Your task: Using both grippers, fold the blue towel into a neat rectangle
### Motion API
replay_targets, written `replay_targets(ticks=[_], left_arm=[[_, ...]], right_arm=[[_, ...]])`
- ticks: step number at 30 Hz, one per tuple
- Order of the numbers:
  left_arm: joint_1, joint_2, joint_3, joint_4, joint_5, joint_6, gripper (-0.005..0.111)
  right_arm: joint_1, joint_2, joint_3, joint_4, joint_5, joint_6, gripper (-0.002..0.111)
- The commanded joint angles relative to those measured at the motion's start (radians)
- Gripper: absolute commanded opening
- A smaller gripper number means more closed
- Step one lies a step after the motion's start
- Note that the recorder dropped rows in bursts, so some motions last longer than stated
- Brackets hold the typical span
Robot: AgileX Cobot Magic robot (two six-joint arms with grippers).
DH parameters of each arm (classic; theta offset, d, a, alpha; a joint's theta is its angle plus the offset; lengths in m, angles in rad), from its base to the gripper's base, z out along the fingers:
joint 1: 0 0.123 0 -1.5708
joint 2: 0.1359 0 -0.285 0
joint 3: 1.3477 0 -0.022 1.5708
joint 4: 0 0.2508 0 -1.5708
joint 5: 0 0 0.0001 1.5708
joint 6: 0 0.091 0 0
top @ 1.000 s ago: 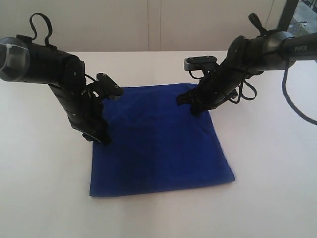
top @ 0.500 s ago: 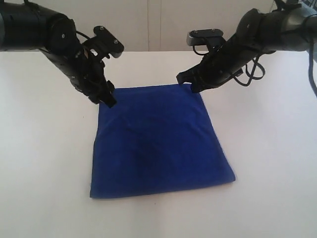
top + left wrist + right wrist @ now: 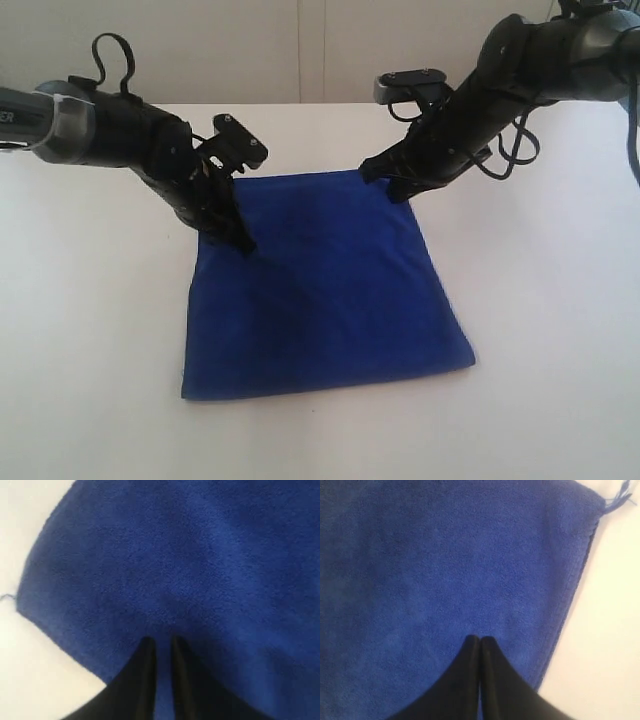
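Note:
The blue towel (image 3: 330,290) lies flat on the white table as a folded, roughly square shape. My left gripper (image 3: 240,240) reaches down onto its far left part, a little in from the left edge. In the left wrist view the gripper (image 3: 163,641) shows a narrow gap between its jaws, and towel (image 3: 175,555) shows through the gap. My right gripper (image 3: 385,183) is at the towel's far right corner. In the right wrist view the gripper (image 3: 480,639) has its jaws pressed together over the towel (image 3: 445,555), with nothing between them. A frayed thread (image 3: 617,500) sticks out at that corner.
The white table (image 3: 540,300) extends around the towel on all sides. A pale wall stands behind the table's far edge. A loose thread end (image 3: 6,597) lies on the table beside the towel's edge in the left wrist view.
The left arm rose from the towel's left edge to its far left corner, then dropped onto the cloth, its jaws narrowing. The right gripper stayed shut near the far right corner.

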Motion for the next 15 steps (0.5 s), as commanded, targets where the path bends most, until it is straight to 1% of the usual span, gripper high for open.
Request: replay_targets(ticks=[1,6,15], left_arm=[[-0.001,0.017,0.002,0.031,-0.003,-0.006,0.01],[-0.001,0.019,0.002,0.108,-0.001,-0.006,0.01],[-0.001,0.019,0.002,0.143,0.012,-0.006,0.01]], right_arm=[[-0.003,-0.009,-0.004,-0.036,0.01,-0.014,0.0],[-0.003,-0.009,-0.004,-0.049,0.02,-0.014,0.0],[-0.003,-0.009,-0.004,-0.054,0.031,-0.014,0.0]])
